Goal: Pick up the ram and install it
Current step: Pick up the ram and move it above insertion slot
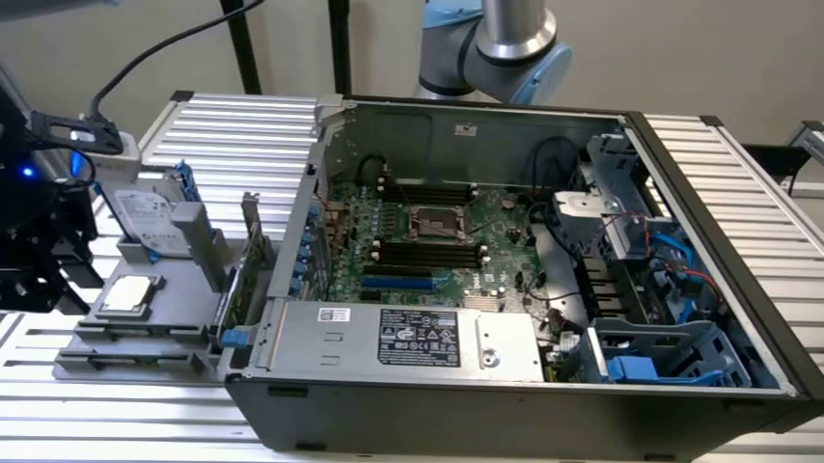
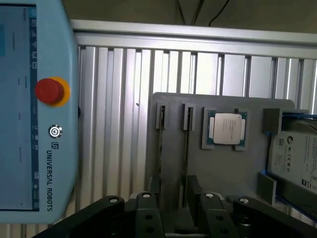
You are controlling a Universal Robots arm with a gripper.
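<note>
At the exterior view's far left, the gripper (image 1: 39, 285) is hanging partly open over the gray holder (image 1: 180, 313), its fingers (image 2: 194, 191) spread near the narrow slots (image 2: 186, 148).

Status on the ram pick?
Gripper open, empty, over the tray. Ram seemingly edge-on in tray slot, untouched. Nothing in the way.

The bench (image 1: 721, 183) is silver with ribbed stripes. The computer case (image 1: 515, 415) is black and its motherboard (image 1: 505, 207) green. The parts tray (image 2: 233, 168) is plain grey, the pendant (image 2: 54, 49) pale blue with a red button (image 2: 48, 91) ringed yellow, and the claw (image 2: 173, 198) black.
</note>
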